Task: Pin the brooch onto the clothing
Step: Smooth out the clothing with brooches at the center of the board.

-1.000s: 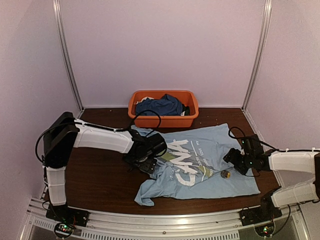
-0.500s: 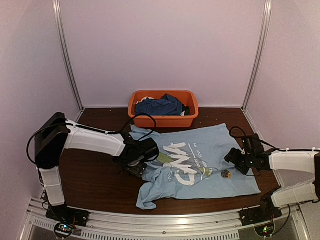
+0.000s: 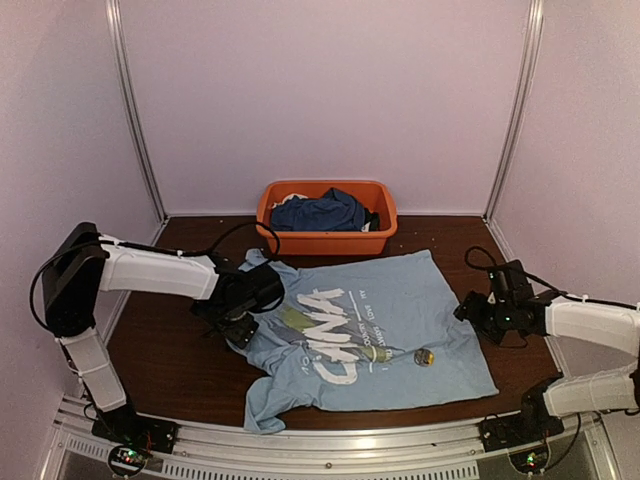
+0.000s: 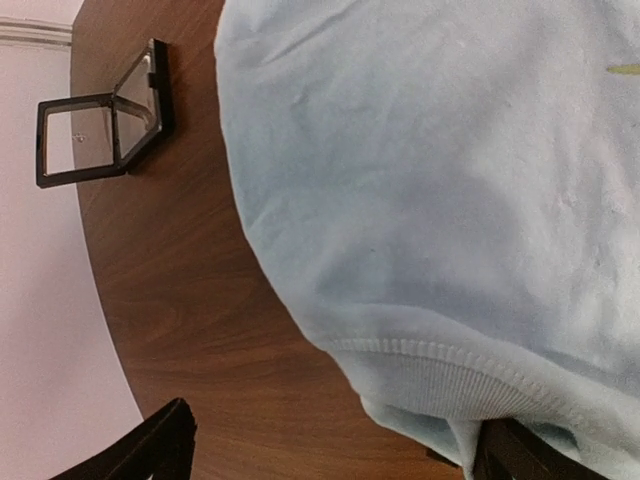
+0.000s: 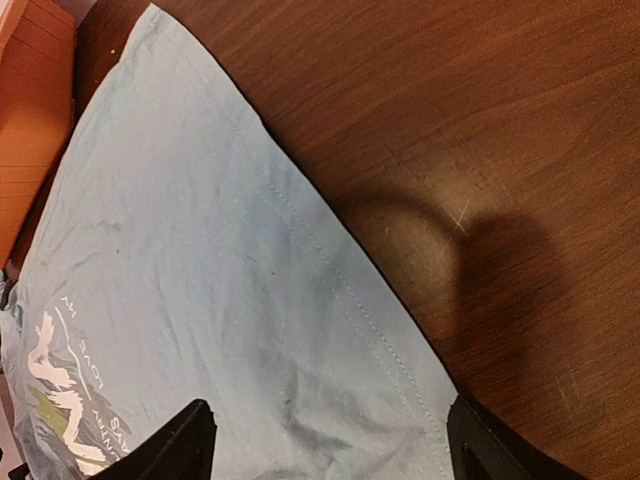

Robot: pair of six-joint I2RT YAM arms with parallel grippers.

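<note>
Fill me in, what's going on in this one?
Two arms are working over a light blue T-shirt spread on the table. The left hand is open at the collar edge, the right hand open at the opposite hem. The brooch lies on the shirt, touched by neither; whether it is pinned is unclear.
</note>
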